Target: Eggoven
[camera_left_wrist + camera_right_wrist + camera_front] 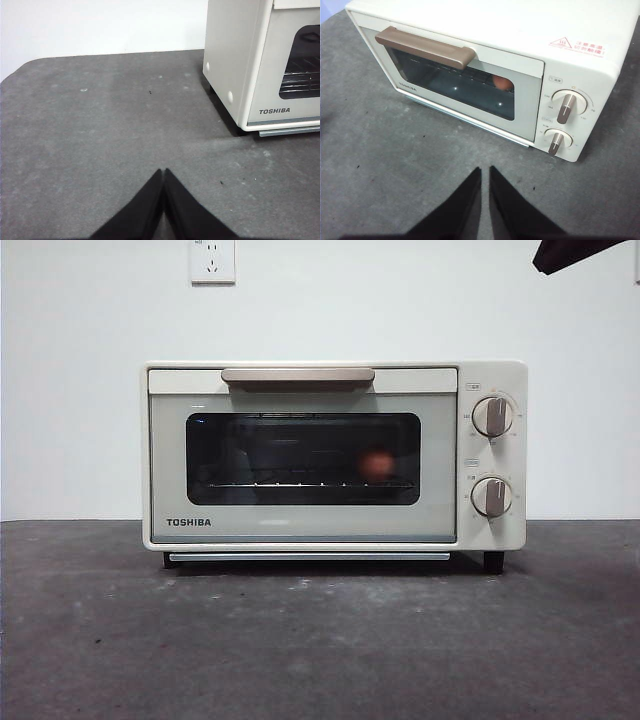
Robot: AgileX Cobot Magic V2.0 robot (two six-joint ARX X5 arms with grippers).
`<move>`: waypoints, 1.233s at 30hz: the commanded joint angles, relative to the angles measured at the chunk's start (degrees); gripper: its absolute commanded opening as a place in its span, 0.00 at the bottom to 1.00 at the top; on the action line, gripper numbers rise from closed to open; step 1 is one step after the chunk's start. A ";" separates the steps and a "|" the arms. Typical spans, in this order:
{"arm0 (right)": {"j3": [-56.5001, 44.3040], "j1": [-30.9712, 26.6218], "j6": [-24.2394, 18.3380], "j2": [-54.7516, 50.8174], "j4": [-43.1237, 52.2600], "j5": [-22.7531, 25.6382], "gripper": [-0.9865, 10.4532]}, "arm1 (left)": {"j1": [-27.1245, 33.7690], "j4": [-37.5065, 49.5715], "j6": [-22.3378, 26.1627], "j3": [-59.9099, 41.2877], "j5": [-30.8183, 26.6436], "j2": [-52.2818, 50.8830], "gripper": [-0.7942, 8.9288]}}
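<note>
The cream toaster oven (335, 455) is standing on the grey counter (320, 640) with its door shut. The reddish-brown egg (377, 464) is sitting inside on the wire rack, toward the right behind the dark glass. The left gripper (164, 172) is hovering over bare counter to the oven's left, its jaws pressed together. The right gripper (485, 170) is hanging in front of the oven's right part, jaws nearly closed on nothing, a thin gap showing between them.
</note>
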 commanded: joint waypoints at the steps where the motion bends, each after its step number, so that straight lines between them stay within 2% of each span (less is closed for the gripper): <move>1: 0.48 0.33 -0.04 0.20 0.46 0.20 0.09 | 0.04 -0.22 -0.55 -1.57 0.26 -0.09 0.09; 14: 0.48 0.33 -0.13 0.02 0.26 0.22 0.09 | 0.04 -0.20 -0.55 -1.57 0.26 -0.09 0.09; 17: 0.48 -1.38 -0.61 -3.23 0.17 0.42 0.09 | 0.04 -0.22 -0.55 -1.57 0.26 -0.09 0.09; 21: 0.11 -8.35 -4.02 -9.29 0.87 1.11 0.09 | 0.04 -0.22 -0.55 -1.57 0.26 -0.09 0.09; 26: -4.83 -19.76 -4.07 -17.70 4.98 -0.26 0.09 | 0.04 -0.22 -0.55 -1.57 0.26 -0.09 0.09; 29: -10.67 -25.35 -4.94 -23.17 11.17 0.20 0.09 | 0.04 -0.22 -0.55 -1.57 0.26 -0.09 0.09; 32: -18.60 -28.41 -6.25 -28.41 20.37 0.39 0.09 | 0.04 -0.20 -0.55 -1.57 0.26 -0.09 0.09; 37: -32.72 -29.66 -6.43 -36.39 32.02 0.28 0.09 | 0.04 -0.22 -0.55 -1.57 0.26 -0.09 0.09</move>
